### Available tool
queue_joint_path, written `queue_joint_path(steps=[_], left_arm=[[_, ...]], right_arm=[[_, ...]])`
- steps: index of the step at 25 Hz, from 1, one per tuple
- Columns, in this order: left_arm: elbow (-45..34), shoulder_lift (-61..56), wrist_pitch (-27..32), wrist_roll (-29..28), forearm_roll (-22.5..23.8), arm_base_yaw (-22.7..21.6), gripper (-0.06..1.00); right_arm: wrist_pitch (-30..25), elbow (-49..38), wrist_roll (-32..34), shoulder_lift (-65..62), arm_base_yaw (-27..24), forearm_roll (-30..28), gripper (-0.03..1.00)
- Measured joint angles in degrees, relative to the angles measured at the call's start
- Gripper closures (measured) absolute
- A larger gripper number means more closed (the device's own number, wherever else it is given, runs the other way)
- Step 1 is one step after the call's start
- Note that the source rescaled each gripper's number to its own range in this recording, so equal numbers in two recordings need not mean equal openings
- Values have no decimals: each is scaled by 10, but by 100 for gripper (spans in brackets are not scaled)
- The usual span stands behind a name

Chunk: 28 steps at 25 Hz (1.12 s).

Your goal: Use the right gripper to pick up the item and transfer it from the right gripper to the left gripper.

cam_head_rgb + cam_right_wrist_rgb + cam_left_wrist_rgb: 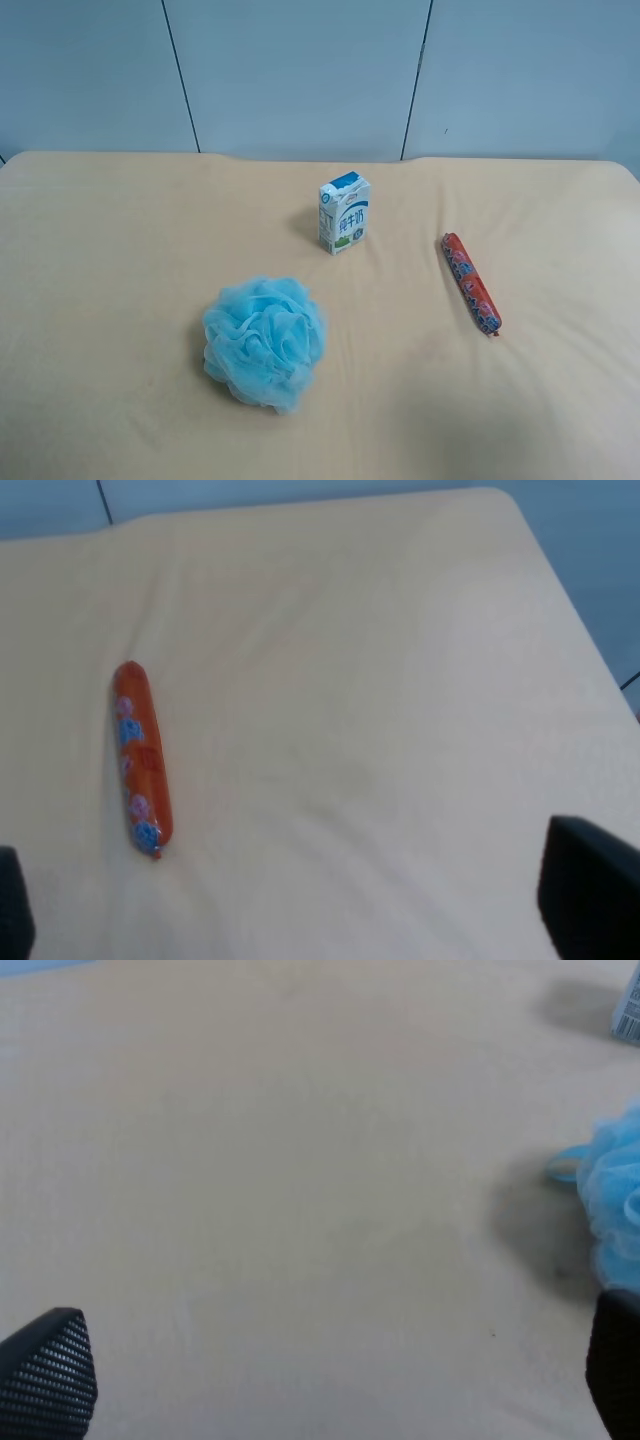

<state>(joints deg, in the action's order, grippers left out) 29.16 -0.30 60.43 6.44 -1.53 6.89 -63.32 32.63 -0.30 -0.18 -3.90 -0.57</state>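
Red-orange item [471, 283] alone; left jaws and right jaws wide apart, empty, mostly cropped.

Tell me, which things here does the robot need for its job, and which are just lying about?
For the job: the red-orange sausage stick, the right gripper, the left gripper.
Lying about: the milk carton, the blue bath pouf.

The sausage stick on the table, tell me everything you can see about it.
The sausage stick is slim and red-orange, in a shiny wrapper that looks like plastic, printed with blue and white patches, with rounded ends. It lies flat and looks intact on the beige cloth, well apart from the milk carton, toward the exterior high view's right. Only the cloth touches it.
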Motion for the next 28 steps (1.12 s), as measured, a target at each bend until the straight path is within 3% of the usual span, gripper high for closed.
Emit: queue_joint_path(steps=[28], left_arm=[[0,0,0,0,0,0,-5]], right_arm=[[0,0,0,0,0,0,-3]])
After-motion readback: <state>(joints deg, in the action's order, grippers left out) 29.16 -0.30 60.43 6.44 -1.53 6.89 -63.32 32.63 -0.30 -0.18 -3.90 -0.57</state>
